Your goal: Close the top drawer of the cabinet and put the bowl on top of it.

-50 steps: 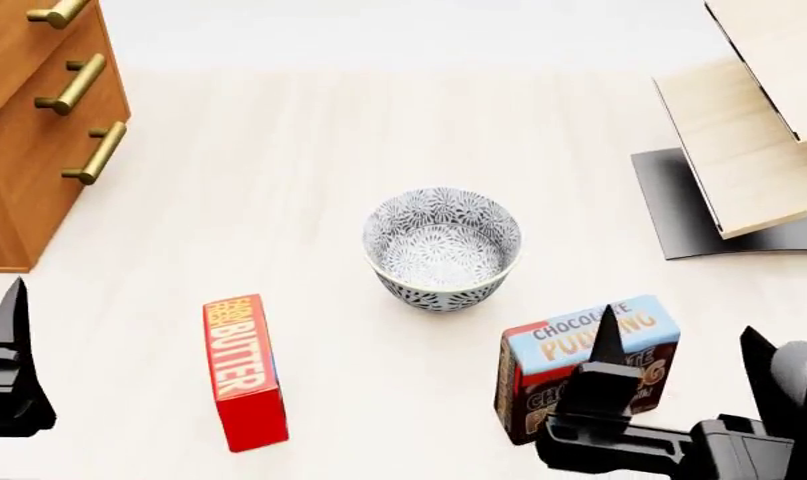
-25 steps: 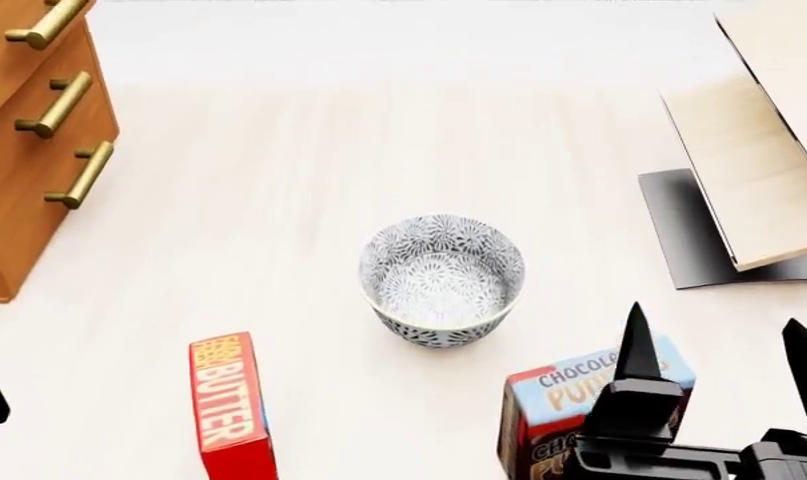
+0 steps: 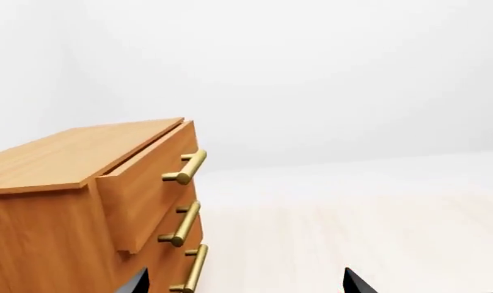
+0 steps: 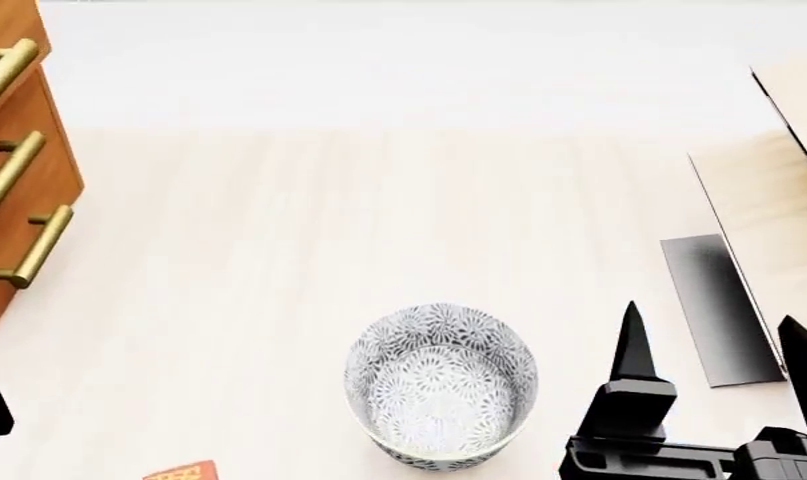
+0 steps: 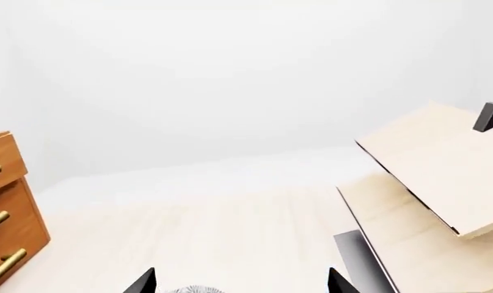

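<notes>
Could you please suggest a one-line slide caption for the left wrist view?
Left wrist view: cabinet with its top drawer pulled partly open.

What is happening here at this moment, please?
Nothing is held yet. The top drawer of the cabinet stands pulled out. The patterned bowl sits on the pale floor, beside the open right gripper. The left gripper, also open and empty, faces the cabinet.

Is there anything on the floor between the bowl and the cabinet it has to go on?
Nothing visible. In the head view the pale floor between the bowl and the cabinet is bare. An orange box corner shows at the frame's bottom edge, off that path. The top drawer is open.
</notes>
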Controlling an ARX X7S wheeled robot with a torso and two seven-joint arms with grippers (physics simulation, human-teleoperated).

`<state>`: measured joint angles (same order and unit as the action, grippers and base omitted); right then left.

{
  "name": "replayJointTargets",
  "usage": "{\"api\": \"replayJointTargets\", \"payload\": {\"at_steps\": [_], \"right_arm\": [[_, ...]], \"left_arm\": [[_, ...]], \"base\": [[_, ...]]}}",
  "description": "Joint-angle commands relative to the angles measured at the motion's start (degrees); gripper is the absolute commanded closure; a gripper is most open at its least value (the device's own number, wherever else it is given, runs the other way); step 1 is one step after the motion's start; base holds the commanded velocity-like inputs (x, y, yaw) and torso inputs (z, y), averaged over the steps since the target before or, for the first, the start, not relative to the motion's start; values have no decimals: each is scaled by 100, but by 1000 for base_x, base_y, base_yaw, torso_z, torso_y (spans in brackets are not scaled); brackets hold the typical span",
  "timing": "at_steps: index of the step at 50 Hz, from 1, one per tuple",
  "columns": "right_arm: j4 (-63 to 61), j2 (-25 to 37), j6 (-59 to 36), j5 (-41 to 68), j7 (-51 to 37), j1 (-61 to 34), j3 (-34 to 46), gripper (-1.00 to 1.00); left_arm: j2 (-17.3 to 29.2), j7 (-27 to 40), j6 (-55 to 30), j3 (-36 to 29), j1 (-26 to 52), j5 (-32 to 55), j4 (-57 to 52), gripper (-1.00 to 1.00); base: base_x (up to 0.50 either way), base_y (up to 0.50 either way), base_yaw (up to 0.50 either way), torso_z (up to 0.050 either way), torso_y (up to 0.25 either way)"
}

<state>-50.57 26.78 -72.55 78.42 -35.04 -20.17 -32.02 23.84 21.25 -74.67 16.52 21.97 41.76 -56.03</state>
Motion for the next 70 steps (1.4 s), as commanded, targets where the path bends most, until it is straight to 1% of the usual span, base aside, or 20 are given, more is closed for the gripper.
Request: {"api": "replayJointTargets", "payload": {"at_steps": [1,11,24,25,30,37,51,53,58,62,64,66,70], "right_arm": [[-18,50,36,106,-109,-6,22,-100],[-33,132,79,392,-326,-30,-21,-100],[66,50,202,133,-184,-11,92,-100],[27,2,289,22,-49,45,52,-100],[41,22,323,1,-5,116,31,-100],[36,123,345,227,-142,106,-53,-100],[18,155,431,196,-89,195,-65,-100],[21,149,437,154,-75,198,-38,-100],[12,149,469,127,-52,246,-42,-100],[14,151,497,79,-14,277,-36,-100],[4,162,507,107,-24,279,-41,-100],[25,168,519,95,5,295,-41,-100],[20,183,560,86,41,364,-99,-100]], "left_arm": [[68,64,71,61,-84,112,-19,-100],[127,120,18,268,-108,349,-92,-100],[218,131,342,33,-240,187,94,-100],[222,132,363,12,-250,175,104,-100],[239,159,420,-77,-271,140,131,-100],[231,254,315,-75,-206,259,61,-100],[255,335,410,-181,-226,289,114,-100],[261,345,401,-248,-167,285,166,-100],[232,485,69,-266,347,498,274,-100],[229,493,51,-412,591,489,447,-100],[225,419,200,-503,656,420,592,-100],[338,431,527,-899,691,-9,783,-100],[295,387,620,-1039,918,-95,1135,-100]], "base": [[492,0,0,0,0],[491,0,0,0,2],[492,0,0,0,2],[0,0,0,0,0],[0,0,0,0,0],[0,0,0,0,0],[0,0,0,0,0],[0,0,0,0,0],[0,0,0,0,0],[0,0,0,0,0],[0,0,0,0,0],[0,0,0,0,0],[0,0,0,0,0]]}}
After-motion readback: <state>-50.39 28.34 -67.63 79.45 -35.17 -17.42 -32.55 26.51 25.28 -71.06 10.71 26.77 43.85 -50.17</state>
